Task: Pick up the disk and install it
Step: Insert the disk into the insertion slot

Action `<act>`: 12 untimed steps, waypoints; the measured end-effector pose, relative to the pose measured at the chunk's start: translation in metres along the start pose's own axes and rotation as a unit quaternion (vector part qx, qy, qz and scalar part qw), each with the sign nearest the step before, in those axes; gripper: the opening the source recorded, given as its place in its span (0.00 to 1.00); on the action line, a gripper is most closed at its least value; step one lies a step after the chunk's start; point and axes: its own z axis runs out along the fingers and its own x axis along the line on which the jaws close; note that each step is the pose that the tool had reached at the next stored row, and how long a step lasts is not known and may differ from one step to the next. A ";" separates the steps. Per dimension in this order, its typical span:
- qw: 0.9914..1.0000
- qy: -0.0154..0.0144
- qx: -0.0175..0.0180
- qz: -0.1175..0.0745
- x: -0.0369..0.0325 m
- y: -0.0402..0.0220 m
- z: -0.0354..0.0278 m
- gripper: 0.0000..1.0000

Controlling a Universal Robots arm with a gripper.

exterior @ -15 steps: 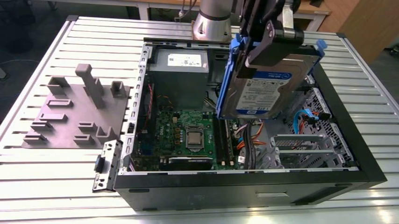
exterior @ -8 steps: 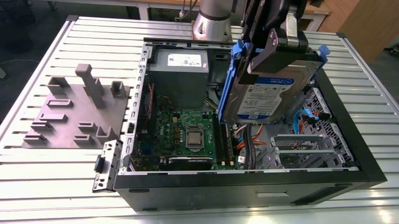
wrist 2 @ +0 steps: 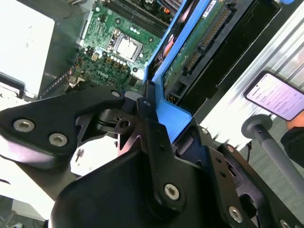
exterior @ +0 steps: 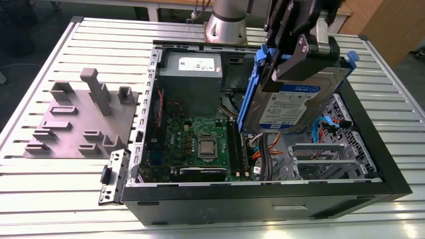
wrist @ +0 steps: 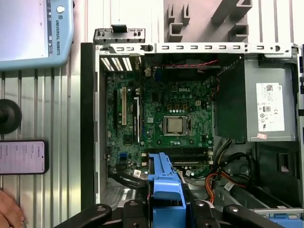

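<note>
In the upper right of the exterior view, my gripper (exterior: 290, 63) is closed on the disk (exterior: 299, 102) and holds it by its blue carrier frame. The disk is upright on its edge, label side facing the exterior camera, above the open computer case (exterior: 265, 199) and not seated in it. Below it, in the centre of the frame, lies the green motherboard (exterior: 199, 144) (the grey power supply (exterior: 190, 74) is above it in the picture). In both wrist views my fingers (wrist 2: 152, 118) clamp the blue frame (wrist: 164, 190). A grey fixture block (exterior: 79, 119) lies on the slatted table (exterior: 47, 189) at the left.
</note>
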 end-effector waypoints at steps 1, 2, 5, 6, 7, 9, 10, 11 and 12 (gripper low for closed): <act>1.000 0.000 0.000 0.000 -0.0001 -0.0020 -0.0001 0.36; 1.000 0.000 0.000 0.000 -0.0001 -0.0036 -0.0002 0.36; 1.000 0.000 0.000 0.000 -0.0002 -0.0049 -0.0002 0.36; 1.000 0.000 0.000 0.000 -0.0002 -0.0049 -0.0002 0.36; 1.000 0.000 0.000 0.000 -0.0002 -0.0049 -0.0001 0.36; 1.000 0.000 0.000 0.000 -0.0002 -0.0050 -0.0002 0.36; 1.000 0.000 0.000 0.000 -0.0002 -0.0050 -0.0001 0.36; 1.000 0.000 0.000 0.000 -0.0002 -0.0050 -0.0002 0.36; 1.000 0.000 0.000 0.000 -0.0002 -0.0050 -0.0002 0.36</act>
